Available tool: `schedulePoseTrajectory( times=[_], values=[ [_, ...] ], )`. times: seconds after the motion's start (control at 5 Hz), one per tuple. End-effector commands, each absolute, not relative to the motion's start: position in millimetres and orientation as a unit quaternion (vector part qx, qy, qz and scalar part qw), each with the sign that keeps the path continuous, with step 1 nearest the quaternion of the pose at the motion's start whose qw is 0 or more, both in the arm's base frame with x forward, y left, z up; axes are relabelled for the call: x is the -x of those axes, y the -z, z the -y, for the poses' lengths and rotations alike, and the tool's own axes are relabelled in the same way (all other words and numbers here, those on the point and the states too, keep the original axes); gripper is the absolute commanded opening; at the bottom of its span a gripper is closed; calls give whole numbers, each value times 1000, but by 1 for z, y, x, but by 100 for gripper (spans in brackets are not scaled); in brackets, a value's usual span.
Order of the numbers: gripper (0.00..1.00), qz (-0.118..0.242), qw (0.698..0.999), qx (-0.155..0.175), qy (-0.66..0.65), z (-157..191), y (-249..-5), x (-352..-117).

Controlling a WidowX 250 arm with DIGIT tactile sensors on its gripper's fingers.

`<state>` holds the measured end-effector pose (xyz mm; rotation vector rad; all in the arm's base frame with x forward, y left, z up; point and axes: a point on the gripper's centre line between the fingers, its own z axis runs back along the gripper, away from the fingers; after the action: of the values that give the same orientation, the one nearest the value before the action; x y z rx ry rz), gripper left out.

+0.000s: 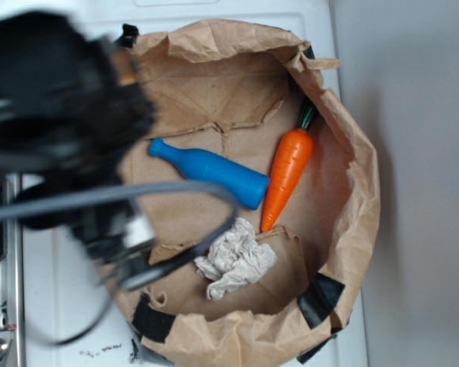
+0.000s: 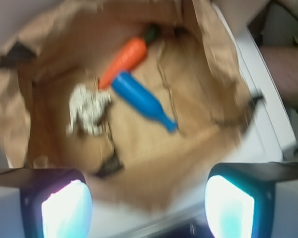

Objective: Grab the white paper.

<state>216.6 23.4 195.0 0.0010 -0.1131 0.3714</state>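
Observation:
The white paper [image 1: 233, 260] is a small crumpled off-white lump lying inside the brown paper bag [image 1: 355, 200], near the bag's front. In the wrist view the white paper [image 2: 87, 109] shows left of centre, well ahead of my gripper [image 2: 149, 208]. The gripper's two fingers stand wide apart at the bottom corners, open, with nothing between them. They hover over the bag's near rim, apart from the paper. In the exterior view my arm [image 1: 61, 115] is a blurred black mass at the left, above the bag's left edge.
An orange carrot [image 1: 288, 172] and a blue bottle-shaped toy [image 1: 210, 170] lie in the bag beyond the paper, almost touching it. The bag's crumpled walls [image 2: 208, 64] rise all around, with black tape patches [image 1: 321, 298]. A grey cable [image 1: 138, 195] crosses over the bag.

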Motion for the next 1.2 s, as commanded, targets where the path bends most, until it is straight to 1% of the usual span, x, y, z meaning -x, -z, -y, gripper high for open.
schedulePoseTrajectory(
  times=[0.0, 0.2, 0.4, 0.6, 0.8, 1.0],
  values=[
    [100, 171, 983, 51, 46, -27, -192, -316],
    [100, 173, 968, 62, 171, -25, -183, -334],
    [100, 164, 945, 47, 281, -31, -170, -332],
    [100, 154, 923, 80, 344, -37, -174, -303],
    [100, 169, 895, 134, 389, -23, -206, -263],
    [100, 181, 877, 179, 408, -8, -244, -224]
  ],
)
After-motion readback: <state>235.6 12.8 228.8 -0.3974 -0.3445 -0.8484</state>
